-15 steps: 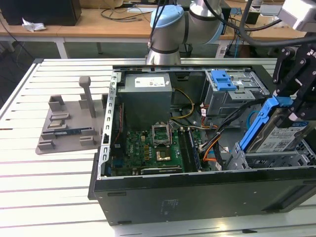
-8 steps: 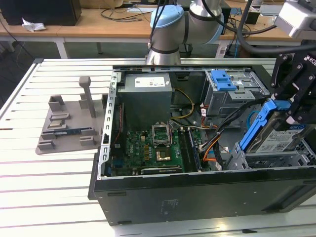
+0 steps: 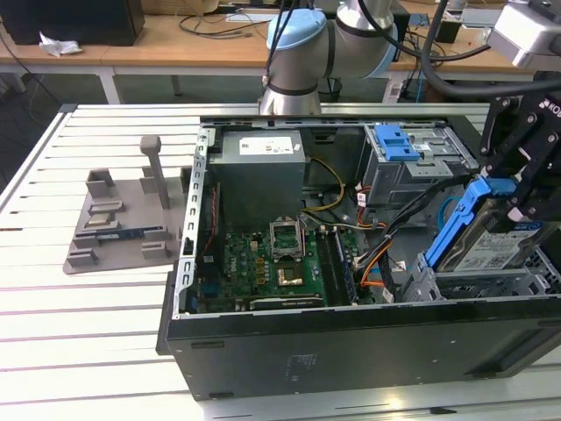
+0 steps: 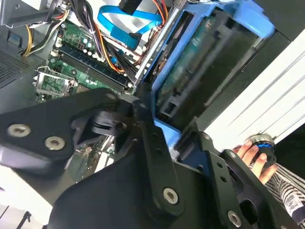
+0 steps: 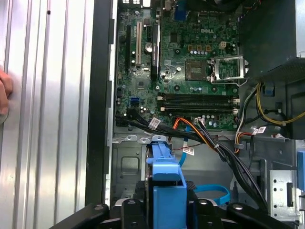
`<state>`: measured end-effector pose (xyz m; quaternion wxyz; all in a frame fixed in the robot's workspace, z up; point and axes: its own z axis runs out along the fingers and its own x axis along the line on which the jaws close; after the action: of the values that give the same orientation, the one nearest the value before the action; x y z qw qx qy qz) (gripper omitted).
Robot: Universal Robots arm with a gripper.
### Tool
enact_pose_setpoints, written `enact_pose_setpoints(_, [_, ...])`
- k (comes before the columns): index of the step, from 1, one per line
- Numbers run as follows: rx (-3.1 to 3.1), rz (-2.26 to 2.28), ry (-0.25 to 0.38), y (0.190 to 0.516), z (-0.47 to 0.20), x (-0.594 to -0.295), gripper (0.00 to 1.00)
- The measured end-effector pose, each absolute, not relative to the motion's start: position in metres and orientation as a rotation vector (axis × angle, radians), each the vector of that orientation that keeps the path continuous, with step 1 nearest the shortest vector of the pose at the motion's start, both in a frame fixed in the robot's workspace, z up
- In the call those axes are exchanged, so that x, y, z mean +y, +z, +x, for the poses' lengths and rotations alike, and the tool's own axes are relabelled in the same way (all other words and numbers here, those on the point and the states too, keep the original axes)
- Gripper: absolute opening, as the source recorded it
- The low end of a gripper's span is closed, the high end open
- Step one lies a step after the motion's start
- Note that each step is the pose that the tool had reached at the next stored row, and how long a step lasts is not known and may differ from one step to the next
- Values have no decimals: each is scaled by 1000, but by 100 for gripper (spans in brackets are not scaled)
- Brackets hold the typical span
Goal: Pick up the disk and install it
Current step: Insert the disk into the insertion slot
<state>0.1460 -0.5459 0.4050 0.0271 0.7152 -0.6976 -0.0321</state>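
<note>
The disk [image 3: 493, 246], silver with a white-and-blue label and a bright blue bracket [image 3: 454, 224], hangs tilted on edge over the grey drive bay [image 3: 491, 285] at the open computer case's corner, on the exterior view's right. My gripper [image 3: 524, 195] is shut on it from above. In the first wrist view the blue bracket [image 5: 167, 179] sits between my black fingers [image 5: 127, 206], above the bay floor [image 5: 126, 164]. The second wrist view has the disk [image 4: 205, 57] slanting beside the case's edge.
The case holds a motherboard [image 3: 272, 263], a grey power supply box [image 3: 260, 171], a grey cage with a blue latch [image 3: 412, 158] and loose cables [image 5: 209, 138]. A grey fixture [image 3: 123, 219] lies on the slatted table. A person's hand [image 4: 250, 152] rests by the case.
</note>
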Motion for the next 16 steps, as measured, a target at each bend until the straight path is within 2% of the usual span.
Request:
enact_pose_setpoints(1, [-2155, 2209, -99, 405, 146, -546, 51])
enact_pose_setpoints(8, [-2155, 2209, -99, 404, 146, -546, 51])
enact_pose_setpoints(11, [-2155, 2209, -99, 404, 146, -546, 30])
enact_pose_setpoints(12, [-2155, 2209, -99, 404, 146, -546, 18])
enact_pose_setpoints(14, [-2155, 2209, -99, 404, 146, -546, 18])
enact_pose_setpoints(15, [-2155, 2209, -100, 404, 146, -546, 12])
enact_pose_setpoints(16, [-2155, 2209, -99, 404, 146, -546, 11])
